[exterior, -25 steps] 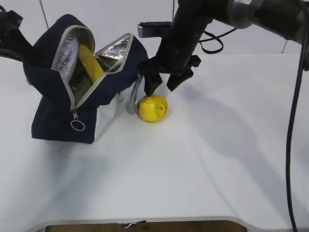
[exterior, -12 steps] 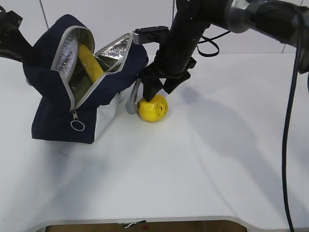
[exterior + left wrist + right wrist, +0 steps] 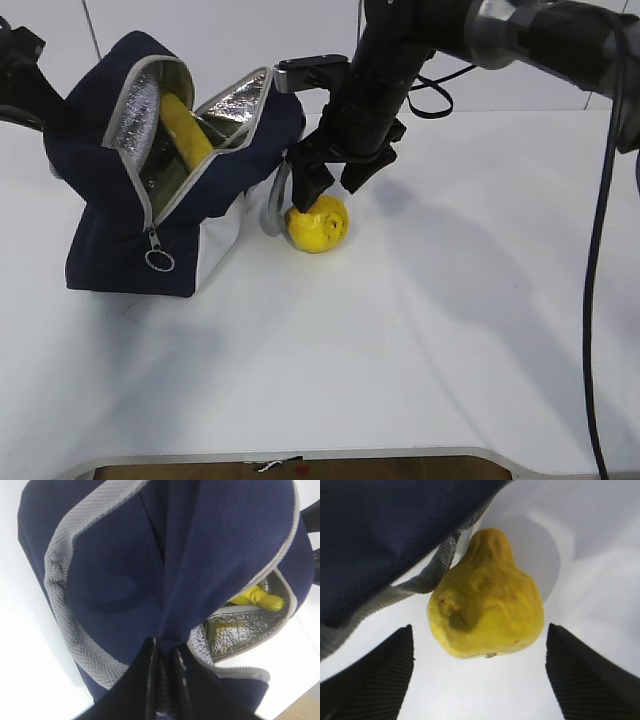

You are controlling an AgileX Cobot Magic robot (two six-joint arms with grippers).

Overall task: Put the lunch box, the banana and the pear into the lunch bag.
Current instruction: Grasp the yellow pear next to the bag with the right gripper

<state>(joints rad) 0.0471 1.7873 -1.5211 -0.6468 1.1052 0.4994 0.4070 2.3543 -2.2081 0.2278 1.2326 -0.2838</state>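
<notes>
**Mia:** Where is the pear (image 3: 316,222)?

**Sam:** It lies on the white bench (image 3: 420,340), just at 3 o'clock from the bag (image 3: 150,170). A grey strap of the bag curls right beside it, at about 9 o'clock.

**Mia:** What would it be like to pick up?

**Sam:** I think it is light and firm. It is round and lumpy, so it could roll or slip out. The fat belly looks like the best place to squeeze, not the thin neck. The strap is close, so it might get pinched too.

**Mia:** What is the right gripper (image 3: 336,178) doing?

**Sam:** It hangs over the pear with its fingers spread wide. From the wrist camera, one finger (image 3: 375,677) is at 8 o'clock of the pear and the other at 4 o'clock. Neither seems to touch it. It holds nothing.

**Mia:** And the left gripper (image 3: 162,680)?

**Sam:** It is pinched tight on the blue cloth of the bag, holding the mouth open.

**Mia:** Is anything in the bag?

**Sam:** The banana (image 3: 188,128) pokes out of the shiny lining. I cannot see the lunch box.
</notes>
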